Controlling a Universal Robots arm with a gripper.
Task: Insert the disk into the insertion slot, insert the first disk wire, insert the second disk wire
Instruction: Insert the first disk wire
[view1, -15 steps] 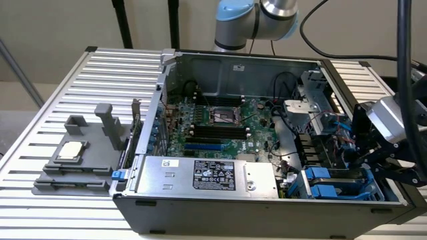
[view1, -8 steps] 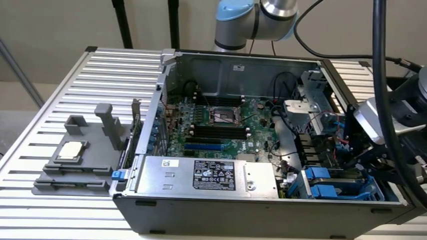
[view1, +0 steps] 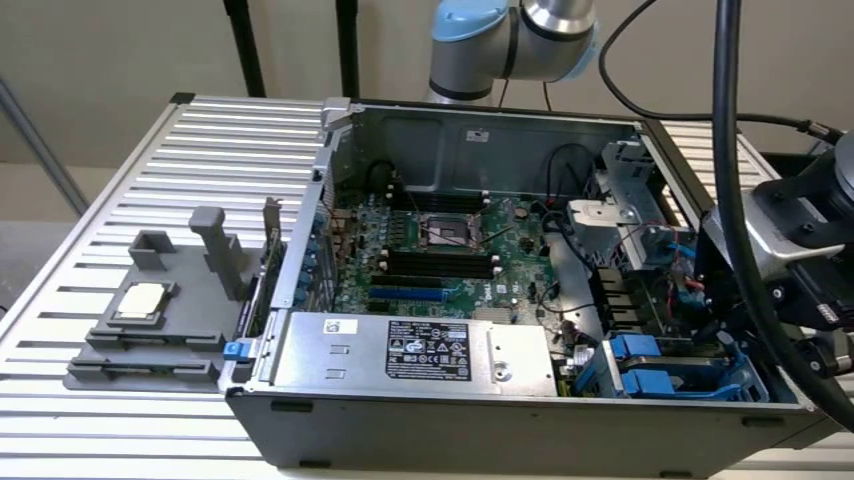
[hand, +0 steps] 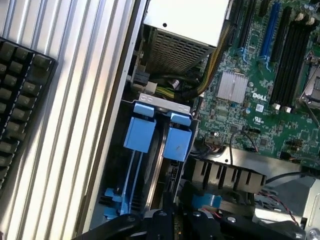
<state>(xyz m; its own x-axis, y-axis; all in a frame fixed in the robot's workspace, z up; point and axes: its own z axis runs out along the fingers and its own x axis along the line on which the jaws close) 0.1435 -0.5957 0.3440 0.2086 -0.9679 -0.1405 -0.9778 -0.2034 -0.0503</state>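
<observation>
Case (view1: 534, 425): open, lying on slatted surface (view1: 147, 180).
Slot (view1: 667, 372): in the case's near corner, at the exterior view's right.
Disk (hand: 176, 144): appears seated in slot; blue carrier shows, metal body hidden.
Jaws: pressed together, low by slot, near a blue plug (hand: 206, 201); any pinch cannot be told.

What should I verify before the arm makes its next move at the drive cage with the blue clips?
1. Black claw shut: ok.
2. Claw holding a wire: cannot tell.
3. Grey plastic drive cage with bright blue clips close to claw: ok.
4. Silver-grey metal disk fully seated in cage: cannot tell.
5. Dark grey computer case open on top: ok.
6. Silver labelled power-supply box leaves cage uncovered: ok.
</observation>
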